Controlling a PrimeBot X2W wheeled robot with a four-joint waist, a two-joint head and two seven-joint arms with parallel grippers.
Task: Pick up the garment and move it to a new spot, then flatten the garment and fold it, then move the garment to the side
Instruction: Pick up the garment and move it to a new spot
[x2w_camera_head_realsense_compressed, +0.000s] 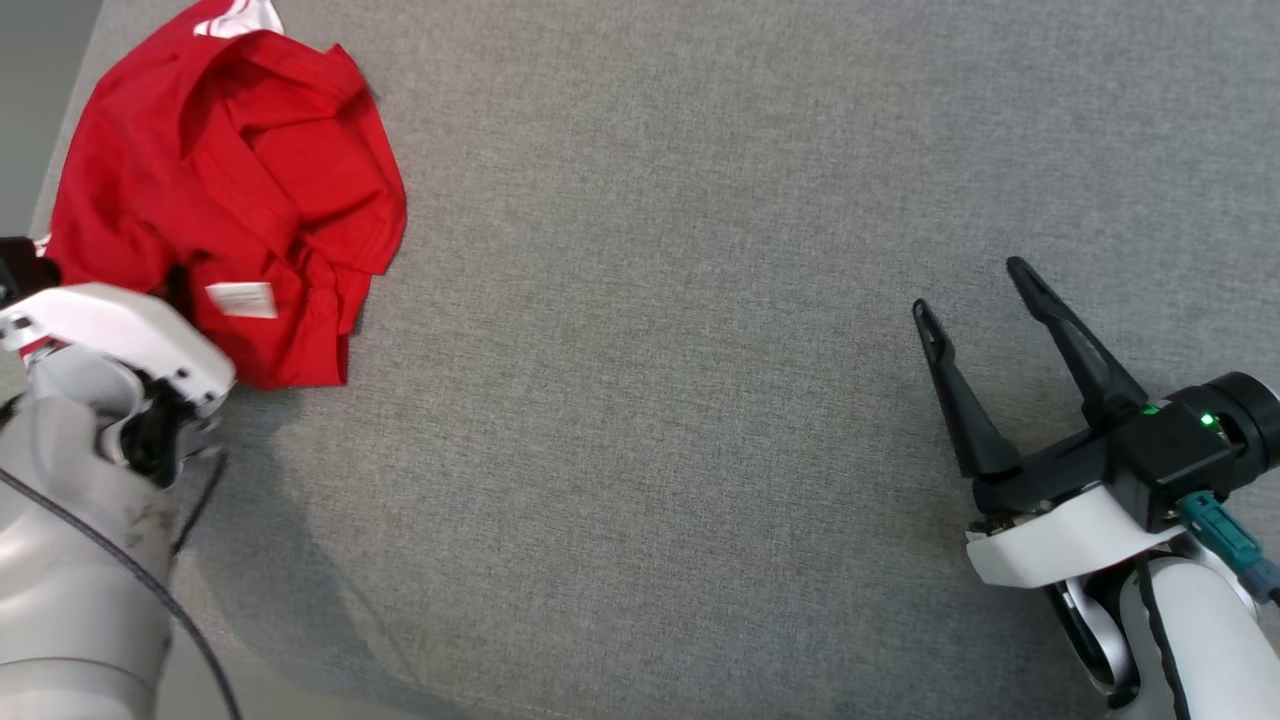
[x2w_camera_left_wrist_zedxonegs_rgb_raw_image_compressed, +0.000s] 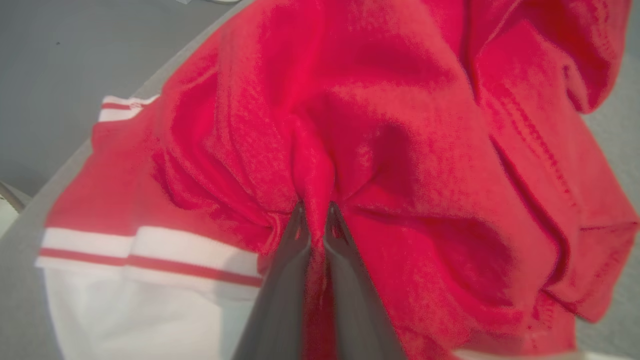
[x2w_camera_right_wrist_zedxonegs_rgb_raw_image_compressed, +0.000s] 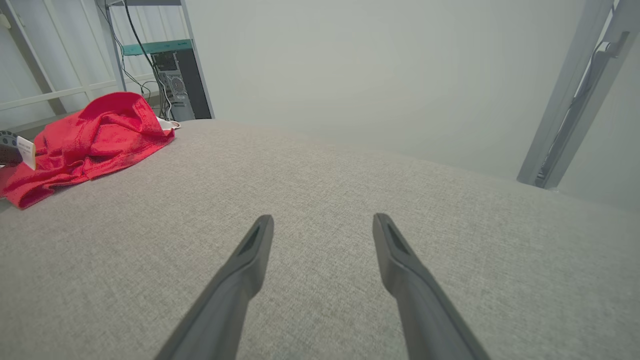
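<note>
The garment (x2w_camera_head_realsense_compressed: 225, 180) is a red shirt with white striped trim, crumpled in a heap at the far left corner of the grey table (x2w_camera_head_realsense_compressed: 700, 350). A white label shows on its near side. In the left wrist view my left gripper (x2w_camera_left_wrist_zedxonegs_rgb_raw_image_compressed: 315, 212) is shut, pinching a raised fold of the red garment (x2w_camera_left_wrist_zedxonegs_rgb_raw_image_compressed: 400, 125) between its fingertips. In the head view the left arm's white wrist covers the fingers at the garment's near left edge. My right gripper (x2w_camera_head_realsense_compressed: 975, 290) stands open over bare table at the right, far from the garment (x2w_camera_right_wrist_zedxonegs_rgb_raw_image_compressed: 90, 137); its fingers (x2w_camera_right_wrist_zedxonegs_rgb_raw_image_compressed: 250, 255) hold nothing.
The table's left edge (x2w_camera_left_wrist_zedxonegs_rgb_raw_image_compressed: 60, 175) runs close under the garment, with floor beyond it. In the right wrist view a shelf with cables and a computer case (x2w_camera_right_wrist_zedxonegs_rgb_raw_image_compressed: 175, 75) stands behind the table, and a grey metal post (x2w_camera_right_wrist_zedxonegs_rgb_raw_image_compressed: 575, 95) rises at the right.
</note>
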